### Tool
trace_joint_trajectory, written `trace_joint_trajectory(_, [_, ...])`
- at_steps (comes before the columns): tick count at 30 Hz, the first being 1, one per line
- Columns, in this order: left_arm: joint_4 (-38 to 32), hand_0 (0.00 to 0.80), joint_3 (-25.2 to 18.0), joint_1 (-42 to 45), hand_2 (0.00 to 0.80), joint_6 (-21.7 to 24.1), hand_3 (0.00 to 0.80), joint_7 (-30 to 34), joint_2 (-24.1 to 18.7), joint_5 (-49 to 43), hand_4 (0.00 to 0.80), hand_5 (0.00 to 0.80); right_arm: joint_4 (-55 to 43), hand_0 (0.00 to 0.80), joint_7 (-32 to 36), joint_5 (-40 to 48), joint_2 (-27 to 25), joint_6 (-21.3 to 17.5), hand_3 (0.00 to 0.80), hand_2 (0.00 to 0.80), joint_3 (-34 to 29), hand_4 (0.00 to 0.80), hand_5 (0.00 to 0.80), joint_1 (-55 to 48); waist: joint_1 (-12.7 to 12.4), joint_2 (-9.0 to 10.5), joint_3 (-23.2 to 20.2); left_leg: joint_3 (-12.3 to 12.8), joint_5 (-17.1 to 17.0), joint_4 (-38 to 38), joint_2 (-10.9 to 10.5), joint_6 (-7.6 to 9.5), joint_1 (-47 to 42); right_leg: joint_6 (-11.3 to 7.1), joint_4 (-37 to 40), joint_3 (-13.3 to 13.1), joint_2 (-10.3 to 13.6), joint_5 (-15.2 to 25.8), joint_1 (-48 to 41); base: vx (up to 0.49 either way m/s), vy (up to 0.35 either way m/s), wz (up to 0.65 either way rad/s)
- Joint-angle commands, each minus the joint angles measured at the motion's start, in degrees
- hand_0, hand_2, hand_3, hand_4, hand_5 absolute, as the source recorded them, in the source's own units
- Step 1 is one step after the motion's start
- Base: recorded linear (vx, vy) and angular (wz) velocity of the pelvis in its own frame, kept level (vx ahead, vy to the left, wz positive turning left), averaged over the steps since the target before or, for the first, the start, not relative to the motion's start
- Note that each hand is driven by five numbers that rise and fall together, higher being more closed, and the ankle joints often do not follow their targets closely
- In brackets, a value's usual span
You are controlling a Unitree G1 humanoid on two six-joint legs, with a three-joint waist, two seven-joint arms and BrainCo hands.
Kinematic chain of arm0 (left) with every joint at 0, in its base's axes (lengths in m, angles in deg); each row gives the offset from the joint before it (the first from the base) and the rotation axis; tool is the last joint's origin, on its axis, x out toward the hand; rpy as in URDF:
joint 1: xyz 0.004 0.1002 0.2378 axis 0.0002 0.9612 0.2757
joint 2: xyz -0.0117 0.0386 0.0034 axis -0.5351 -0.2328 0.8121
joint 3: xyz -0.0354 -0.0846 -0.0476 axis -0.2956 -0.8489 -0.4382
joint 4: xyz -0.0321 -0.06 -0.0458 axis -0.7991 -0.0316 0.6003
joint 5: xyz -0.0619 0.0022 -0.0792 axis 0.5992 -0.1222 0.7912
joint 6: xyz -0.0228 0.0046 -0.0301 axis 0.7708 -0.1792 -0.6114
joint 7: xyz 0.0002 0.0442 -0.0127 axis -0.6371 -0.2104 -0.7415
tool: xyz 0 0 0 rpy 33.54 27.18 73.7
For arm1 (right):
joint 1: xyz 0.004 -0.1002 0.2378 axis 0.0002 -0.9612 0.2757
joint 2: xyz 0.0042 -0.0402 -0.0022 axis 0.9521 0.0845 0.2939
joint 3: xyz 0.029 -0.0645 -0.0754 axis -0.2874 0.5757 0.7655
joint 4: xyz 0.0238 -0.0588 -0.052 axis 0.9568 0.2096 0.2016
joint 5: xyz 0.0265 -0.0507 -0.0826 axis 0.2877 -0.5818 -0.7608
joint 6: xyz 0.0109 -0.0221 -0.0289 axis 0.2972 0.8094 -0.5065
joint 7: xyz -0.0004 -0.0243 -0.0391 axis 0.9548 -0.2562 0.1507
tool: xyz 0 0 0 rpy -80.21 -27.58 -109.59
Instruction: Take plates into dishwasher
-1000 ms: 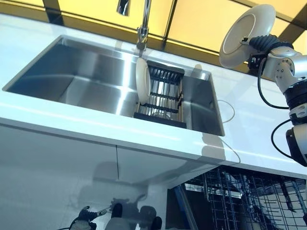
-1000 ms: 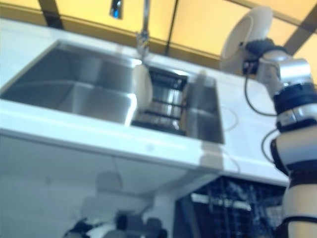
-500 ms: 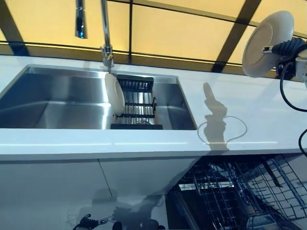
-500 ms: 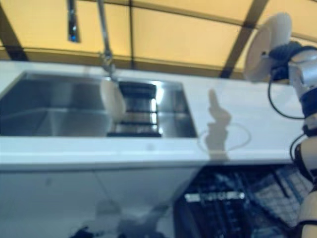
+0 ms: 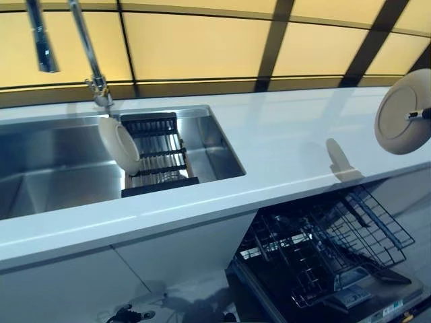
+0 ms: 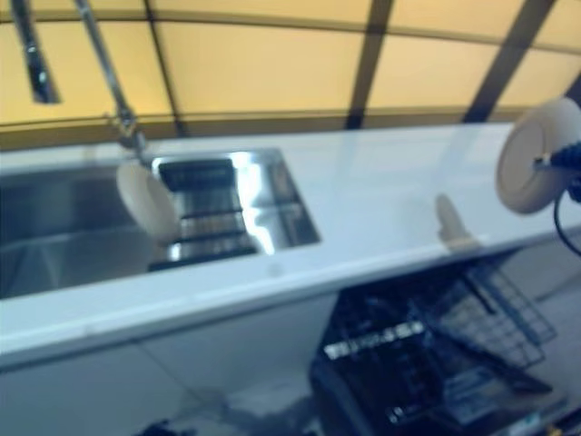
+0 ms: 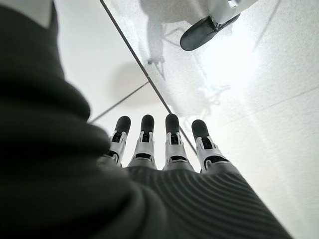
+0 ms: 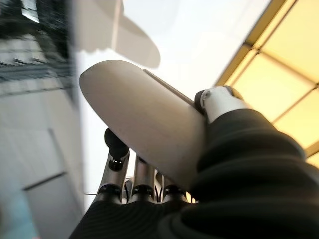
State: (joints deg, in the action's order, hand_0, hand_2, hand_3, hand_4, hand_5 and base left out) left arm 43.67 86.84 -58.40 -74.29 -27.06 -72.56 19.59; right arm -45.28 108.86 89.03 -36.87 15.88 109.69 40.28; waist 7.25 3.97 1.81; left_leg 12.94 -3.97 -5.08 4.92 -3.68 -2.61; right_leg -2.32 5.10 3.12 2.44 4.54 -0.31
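Seen from the head: right hand (image 5: 425,114) at the far right edge gripping a white plate (image 5: 402,113) upright above the counter (image 5: 283,141) and the open dishwasher rack (image 5: 323,245), with a second plate (image 5: 119,145) standing in the dark rack (image 5: 158,153) inside the sink (image 5: 60,165). From the left wrist: left hand (image 7: 164,149) down by the floor, fingers straight and empty. From the right wrist: plate (image 8: 144,117) pinched between thumb and fingers (image 8: 115,149)

white plate (image 5: 403,113) held on edge above the open dishwasher rack (image 5: 323,250); second white plate (image 5: 119,145) upright in sink rack (image 5: 156,155).
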Motion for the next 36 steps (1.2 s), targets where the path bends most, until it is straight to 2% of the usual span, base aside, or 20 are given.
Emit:
trace_joint_trajectory(1, [1.39, 0.0, -0.63, -2.62, 0.0, -0.14, 0.0, 0.12, -2.47, -3.31, 0.0, 0.0, -2.4, 0.8, -0.01, -4.26, -4.18, -3.26, 0.8, 0.8, -2.89, 0.8, 0.8, 0.65, 0.49, 3.66, 1.18, 1.38, 3.58, 0.08, 2.21, -1.46, -3.58, -5.81, -0.1, -1.28, 3.25, 0.78, -1.11, -0.015, -0.002, -0.19])
trace_joint_trajectory(10, [0.95, 0.0, -2.35, -1.86, 0.0, 0.11, 0.0, 0.41, -2.52, -4.31, 0.0, 0.0, -10.53, 0.8, 3.65, -7.5, -6.61, -3.77, 0.8, 0.8, -16.11, 0.8, 0.8, -17.01, 2.85, 3.54, 1.29, 2.8, 3.61, 0.08, 2.41, -1.43, -3.54, -5.8, -0.18, -2.31, 2.92, 1.03, -0.41, -0.004, 0.0, -0.03])
trace_joint_trajectory(14, [1.01, 0.0, -3.53, -1.78, 0.0, 0.2, 0.0, 0.72, -2.24, -5.1, 0.0, 0.0, -15.96, 0.8, 7.01, -10.99, -5.36, -6.72, 0.8, 0.8, -23.1, 0.8, 0.8, -27.87, 4.07, 3.63, 1.29, 3.57, 3.76, 0.08, 2.5, -1.18, -3.74, -5.76, -0.35, -3.11, 2.62, 1.06, -0.12, -0.008, -0.007, -0.07])
trace_joint_trajectory(19, [0.98, 0.0, -4.59, -1.62, 0.0, 0.36, 0.0, 0.49, -2.15, -5.46, 0.0, 0.0, -21.64, 0.8, 9.87, -14.04, -2.68, -8.93, 0.8, 0.8, -28.26, 0.8, 0.8, -37.24, 4.82, 3.61, 1.41, 4.08, 3.93, 0.08, 2.57, -1.05, -3.96, -5.82, -0.4, -3.44, 2.48, 1.15, 0.01, -0.006, -0.009, -0.08])
trace_joint_trajectory(25, [1.08, 0.0, -5.21, -2.05, 0.0, 0.39, 0.0, 0.55, -2.1, -5.12, 0.0, 0.0, -27.6, 0.8, 10.95, -15.73, 0.25, -10.5, 0.8, 0.8, -30.12, 0.8, 0.8, -43.23, 5.12, 3.34, 1.64, 4.29, 3.97, 0.08, 2.62, -0.99, -4.07, -5.83, -0.48, -3.65, 2.4, 1.14, 0.11, 0.0, 0.0, 0.0])
trace_joint_trajectory(36, [0.65, 0.0, -4.5, -3.62, 0.0, 0.45, 0.0, 0.37, -1.58, -5.06, 0.0, 0.0, -29.41, 0.8, 9.05, -20.62, 10.65, -13.09, 0.8, 0.8, -23.12, 0.8, 0.8, -44.66, 3.57, 2.34, 2.8, 3.09, 3.95, 0.08, 2.55, -0.86, -3.59, -5.78, -0.38, -2.42, 2.85, 0.96, -0.02, 0.0, 0.0, 0.0])
